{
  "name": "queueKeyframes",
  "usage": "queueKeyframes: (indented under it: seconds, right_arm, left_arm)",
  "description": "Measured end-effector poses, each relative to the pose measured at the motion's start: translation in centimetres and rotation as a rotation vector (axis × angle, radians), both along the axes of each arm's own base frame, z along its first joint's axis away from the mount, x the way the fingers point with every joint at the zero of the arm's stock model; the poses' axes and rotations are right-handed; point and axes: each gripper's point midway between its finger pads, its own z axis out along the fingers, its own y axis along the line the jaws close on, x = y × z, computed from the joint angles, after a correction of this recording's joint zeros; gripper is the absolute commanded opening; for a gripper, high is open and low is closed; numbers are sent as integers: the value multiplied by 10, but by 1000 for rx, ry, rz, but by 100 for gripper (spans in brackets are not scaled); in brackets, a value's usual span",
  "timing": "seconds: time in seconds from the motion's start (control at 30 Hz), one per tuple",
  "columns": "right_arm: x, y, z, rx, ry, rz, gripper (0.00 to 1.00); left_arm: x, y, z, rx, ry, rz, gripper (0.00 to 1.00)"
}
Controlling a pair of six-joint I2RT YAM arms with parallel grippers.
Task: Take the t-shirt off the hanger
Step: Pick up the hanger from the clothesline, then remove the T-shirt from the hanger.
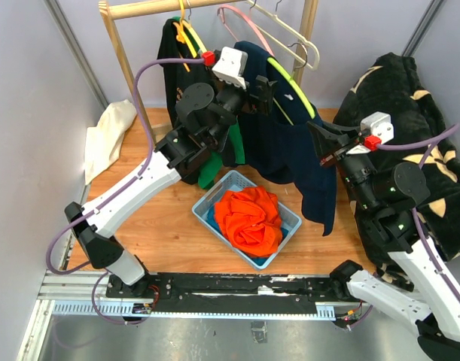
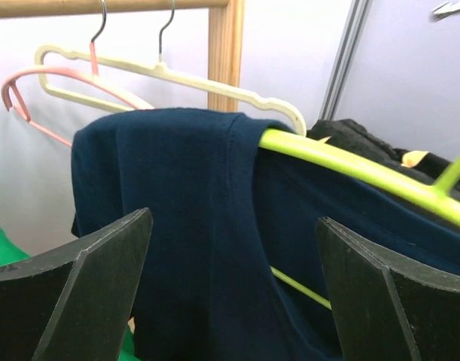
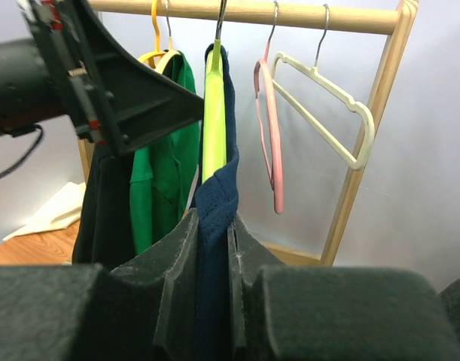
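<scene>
A navy t-shirt [image 1: 290, 154] hangs over a lime-green hanger [image 1: 296, 92] in front of the wooden rail. My left gripper [image 1: 265, 93] is open at the shirt's left shoulder. In the left wrist view its jaws [image 2: 235, 219] stand wide apart, with the navy t-shirt [image 2: 184, 226] and the hanger's green arm [image 2: 350, 167] just beyond them. My right gripper [image 1: 321, 143] is at the shirt's right edge. In the right wrist view it [image 3: 214, 219] is shut on a fold of the navy t-shirt [image 3: 216, 197], below the hanger [image 3: 214, 113].
A blue basket [image 1: 207, 198] with an orange garment [image 1: 248, 218] sits on the table below. A green shirt [image 1: 211, 170] and a dark garment [image 1: 172, 53] hang to the left. Pink [image 1: 241, 19] and cream [image 1: 290, 34] hangers hang bare. Black patterned cloth [image 1: 410, 98] lies at right, cream cloth [image 1: 109, 135] at left.
</scene>
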Motion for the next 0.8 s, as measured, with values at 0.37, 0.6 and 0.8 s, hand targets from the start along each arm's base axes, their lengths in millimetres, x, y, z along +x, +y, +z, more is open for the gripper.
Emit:
queueKeyframes:
  seconds: [0.37,0.6,0.8]
  right_arm:
    - [-6,0,-3,9,8,22,1]
    - [-6,0,-6,12,17,24,1]
    - [-1,1,-13,11,31,11,1]
  left_arm:
    - [29,-2,-18,2,38,8,27]
    - [23,-14,-13,3,13,-72,0]
    - [6,-27,-15,38,-7,-204,0]
